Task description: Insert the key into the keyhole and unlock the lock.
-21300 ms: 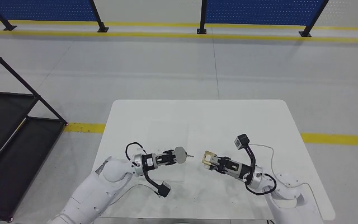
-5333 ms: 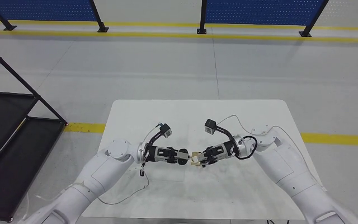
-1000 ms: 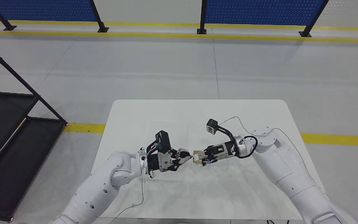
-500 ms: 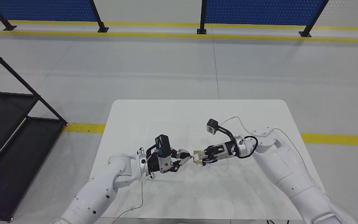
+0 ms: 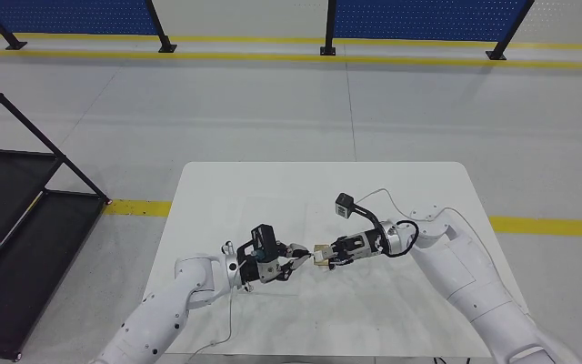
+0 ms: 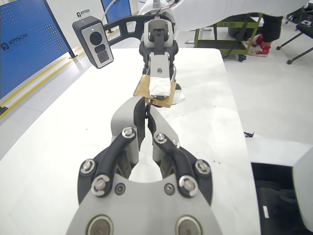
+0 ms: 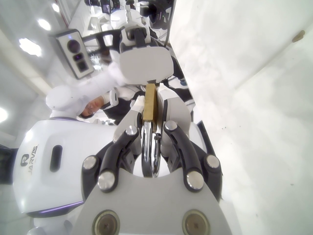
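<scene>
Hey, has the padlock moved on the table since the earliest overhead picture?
Yes. The padlock, shut in the right gripper, has shifted a little toward the left edge of the table.

My top view looks steeply down from above the arms, far enough back to take in the whole white worktop [image 5: 409,191] and the floor [image 5: 273,109] beyond it. The left wrist camera sits close behind the left end effector [image 6: 146,105] and looks along its fingers, low across the worktop, straight at the right end effector [image 6: 162,90] facing it. The right wrist camera looks back the opposite way, rolled so the worktop appears tipped on edge. All three views share that meeting point, where the lock [image 6: 143,90] and key [image 6: 148,102] sit.
</scene>
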You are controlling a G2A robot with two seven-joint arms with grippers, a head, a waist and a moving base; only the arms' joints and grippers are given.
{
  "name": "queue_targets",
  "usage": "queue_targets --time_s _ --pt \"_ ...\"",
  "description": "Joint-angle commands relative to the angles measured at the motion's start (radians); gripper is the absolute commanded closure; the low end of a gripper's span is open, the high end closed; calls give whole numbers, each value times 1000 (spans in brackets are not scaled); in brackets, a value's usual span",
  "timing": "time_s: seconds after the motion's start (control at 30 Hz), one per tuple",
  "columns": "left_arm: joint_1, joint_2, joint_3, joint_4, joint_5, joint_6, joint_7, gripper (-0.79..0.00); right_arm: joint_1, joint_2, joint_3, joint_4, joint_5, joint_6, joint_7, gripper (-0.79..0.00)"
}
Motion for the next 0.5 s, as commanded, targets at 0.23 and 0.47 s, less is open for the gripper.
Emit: queue_targets --time_s 0.23,0.47 --pt "10 2 1 -11 62 14 35 0 -1 -1 1 -3 1 0 0 0" --pt "22 5 -4 -14 86 22 73 -591 -7 -1 2 -1 1 -1 -5 0"
